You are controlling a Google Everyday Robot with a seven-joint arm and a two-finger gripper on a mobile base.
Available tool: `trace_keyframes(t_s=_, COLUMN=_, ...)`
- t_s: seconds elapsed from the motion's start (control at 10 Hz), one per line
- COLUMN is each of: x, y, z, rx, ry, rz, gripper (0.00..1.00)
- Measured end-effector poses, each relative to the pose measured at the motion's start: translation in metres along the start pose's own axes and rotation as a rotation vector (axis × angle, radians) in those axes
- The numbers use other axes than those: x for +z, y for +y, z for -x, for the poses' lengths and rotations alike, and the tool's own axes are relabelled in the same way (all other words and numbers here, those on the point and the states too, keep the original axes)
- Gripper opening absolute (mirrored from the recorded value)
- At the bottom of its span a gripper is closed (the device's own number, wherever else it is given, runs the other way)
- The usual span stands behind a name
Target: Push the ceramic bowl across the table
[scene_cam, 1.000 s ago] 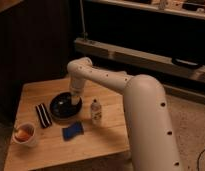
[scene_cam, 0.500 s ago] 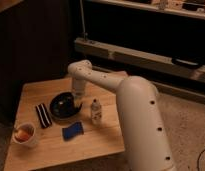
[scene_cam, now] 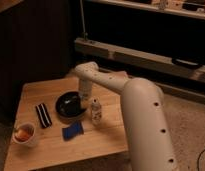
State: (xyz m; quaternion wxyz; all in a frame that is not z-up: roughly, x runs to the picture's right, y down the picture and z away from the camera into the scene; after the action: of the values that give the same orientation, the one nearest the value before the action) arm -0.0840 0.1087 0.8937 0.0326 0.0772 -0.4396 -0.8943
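The black ceramic bowl (scene_cam: 71, 104) sits near the middle of the light-wood table (scene_cam: 46, 150). My white arm reaches from the lower right over the table. My gripper (scene_cam: 85, 101) points down at the bowl's right rim, touching or just over it. The bowl's right edge is partly hidden behind it.
A small clear bottle (scene_cam: 96, 111) stands just right of the bowl. A blue object (scene_cam: 72, 131) lies in front of the bowl. A black striped bar (scene_cam: 43, 115) lies to its left. A white cup with orange contents (scene_cam: 24, 134) stands at the front left corner. Dark cabinets stand behind.
My arm has swung a little to the right and the elbow has come nearer. The gripper stays at the bowl's right rim. The bowl has slid a little to the right.
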Motion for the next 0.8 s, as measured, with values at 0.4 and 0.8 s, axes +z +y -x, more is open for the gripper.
trace_keyframes(t_s=0.4, x=-0.015, y=-0.017, z=0.048, rx=0.096, ry=-0.016, rz=0.02, gripper=0.0)
trace_keyframes(t_s=0.8, x=-0.023, y=-0.065, z=0.142, rx=0.273, ry=-0.025, rz=0.008, gripper=0.0)
